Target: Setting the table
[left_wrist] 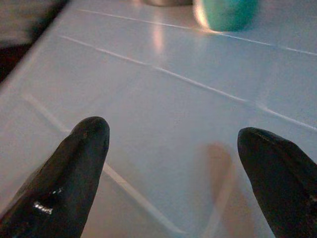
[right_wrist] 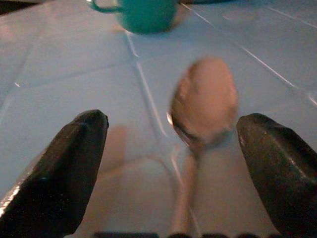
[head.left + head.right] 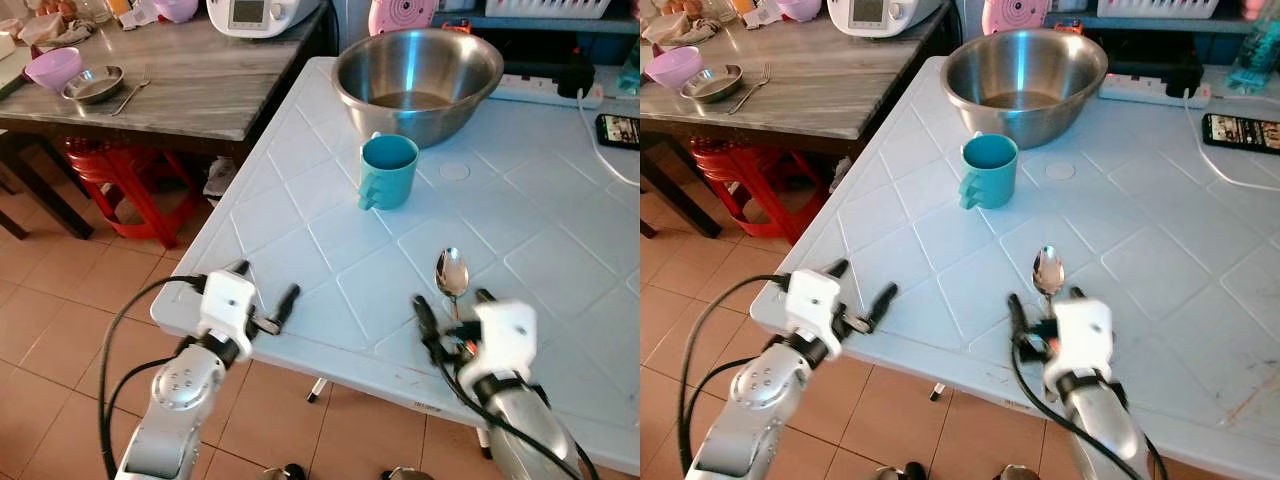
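— Nearest the camera, what is seen?

— Two grippers are held low over the near edge of the white table (image 3: 560, 300). Both sets of jaws are spread wide, and nothing is gripped. The left gripper (image 3: 262, 296) is poised near the table's near-left corner, above bare surface. The right gripper (image 3: 452, 311) is lined up with a spoon (image 3: 452, 272), whose handle runs back between the two fingers, as is shown in the right wrist view (image 2: 203, 106).

— Is the spoon grasped?

— No. It is lying flat on the table, bowl pointing away from the robot; whether the fingers touch the handle cannot be told.

— And farther out?

— A teal mug (image 3: 388, 170) is standing upright near the middle of the table, handle turned toward the near-left. Just behind it a large steel bowl (image 3: 418, 80) is set, close to the mug or perhaps touching it. At the far right a phone (image 3: 618, 130) and a white cable (image 3: 605, 150) are lying, with a power strip (image 3: 540, 90) behind the bowl.

— So how far along is the setting judged to be?

— Early to midway, it is judged. A mug and a spoon are laid out, but no plate is seen beside them. More tableware, a purple bowl (image 3: 53, 68), a small steel dish (image 3: 93, 84) and a fork (image 3: 133, 90), is left on the wooden table (image 3: 190, 95) beyond.
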Tool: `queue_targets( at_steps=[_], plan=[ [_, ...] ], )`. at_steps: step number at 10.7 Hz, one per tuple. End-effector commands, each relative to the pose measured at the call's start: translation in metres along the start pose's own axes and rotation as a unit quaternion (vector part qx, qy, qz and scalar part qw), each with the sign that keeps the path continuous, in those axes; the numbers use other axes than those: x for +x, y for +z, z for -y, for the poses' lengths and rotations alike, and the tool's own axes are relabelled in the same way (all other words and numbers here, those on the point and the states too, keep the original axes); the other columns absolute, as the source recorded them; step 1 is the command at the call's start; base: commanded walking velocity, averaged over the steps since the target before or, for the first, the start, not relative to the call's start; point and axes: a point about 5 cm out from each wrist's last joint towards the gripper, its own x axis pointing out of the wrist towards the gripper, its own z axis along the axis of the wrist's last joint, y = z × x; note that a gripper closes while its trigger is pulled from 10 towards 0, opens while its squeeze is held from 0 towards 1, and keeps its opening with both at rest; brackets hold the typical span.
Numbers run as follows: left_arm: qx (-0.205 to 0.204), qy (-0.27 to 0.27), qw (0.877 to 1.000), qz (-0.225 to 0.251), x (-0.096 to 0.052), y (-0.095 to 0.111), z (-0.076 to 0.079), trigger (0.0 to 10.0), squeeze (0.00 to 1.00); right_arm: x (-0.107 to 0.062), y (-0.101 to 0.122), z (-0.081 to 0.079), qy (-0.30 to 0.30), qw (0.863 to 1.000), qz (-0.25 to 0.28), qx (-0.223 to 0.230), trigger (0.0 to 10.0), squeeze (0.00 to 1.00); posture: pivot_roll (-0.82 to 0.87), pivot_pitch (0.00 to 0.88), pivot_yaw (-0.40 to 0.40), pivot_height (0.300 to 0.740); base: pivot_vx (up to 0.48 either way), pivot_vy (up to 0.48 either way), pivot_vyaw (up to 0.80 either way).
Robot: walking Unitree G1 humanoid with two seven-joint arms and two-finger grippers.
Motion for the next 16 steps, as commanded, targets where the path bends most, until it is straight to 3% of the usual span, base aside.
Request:
queue_targets(
  at_steps=[1,2,3,5,6,9,10,11,12,13,14,16],
  plan=[
    [-0.013,-0.027,1.0,0.005,-0.005,0.002,0.0,10.0,0.0,0.0,0.0,-0.007,0.017,1.0,-0.009,0.012,4.1,0.0,-0.15,0.167,0.132,0.74,0.0,0.0,0.0],
    [-0.027,-0.055,0.998,0.02,-0.006,0.007,0.001,10.0,0.0,0.0,-0.002,-0.006,0.016,1.0,-0.021,0.009,2.4,0.0,-0.15,0.166,0.127,0.74,0.0,0.0,0.0],
    [-0.038,-0.081,0.996,0.029,-0.007,0.01,0.003,10.0,0.0,0.001,-0.006,-0.005,0.016,0.999,-0.035,0.022,1.6,0.0,-0.15,0.165,0.126,0.74,0.0,0.0,0.0],
    [-0.017,-0.095,0.995,0.025,-0.009,0.008,0.0,10.0,0.0,0.002,-0.009,-0.005,0.018,0.998,-0.054,0.034,1.2,0.0,-0.15,0.163,0.124,0.74,0.0,0.0,0.0],
    [-0.006,-0.102,0.995,0.021,-0.011,0.006,-0.002,10.0,0.0,0.002,-0.011,-0.005,0.017,0.997,-0.069,0.036,0.2,0.0,-0.16,0.163,0.126,0.74,0.0,0.0,0.0],
    [0.002,-0.117,0.993,0.02,-0.012,0.006,-0.001,10.0,0.0,-0.003,-0.012,0.004,-0.023,0.994,-0.102,0.037,0.0,0.0,-0.16,0.165,0.132,0.74,0.0,0.0,0.0],
    [0.002,-0.118,0.993,0.021,-0.012,0.007,-0.001,10.0,0.0,-0.004,-0.014,0.005,-0.034,0.992,-0.112,0.038,0.7,0.0,-0.16,0.165,0.134,0.74,0.0,0.0,0.0],
    [0.003,-0.12,0.993,0.022,-0.011,0.007,-0.001,10.0,0.0,-0.006,-0.016,0.008,-0.051,0.99,-0.12,0.049,3.4,0.0,-0.16,0.166,0.136,0.74,0.0,0.0,0.0],
    [0.004,-0.122,0.992,0.023,-0.011,0.007,-0.001,10.0,0.0,-0.006,-0.016,0.012,-0.063,0.989,-0.124,0.052,8.9,0.0,-0.16,0.167,0.138,0.74,0.0,0.0,0.0],
    [0.004,-0.123,0.992,0.023,-0.01,0.007,0.0,10.0,0.0,-0.006,-0.018,0.015,-0.068,0.988,-0.126,0.054,8.7,0.0,-0.16,0.166,0.14,0.74,0.0,0.0,0.0],
    [0.003,-0.124,0.992,0.023,-0.01,0.007,0.001,10.0,0.0,-0.005,-0.02,0.016,-0.071,0.988,-0.127,0.055,10.0,0.0,-0.16,0.171,0.14,0.74,0.0,0.0,0.0],
    [0.002,-0.123,0.992,0.024,-0.008,0.008,0.003,10.0,0.0,0.013,-0.016,0.021,-0.073,0.989,-0.115,0.056,10.0,0.0,-0.15,0.18,0.145,0.74,0.0,0.0,0.0]
  ],
)
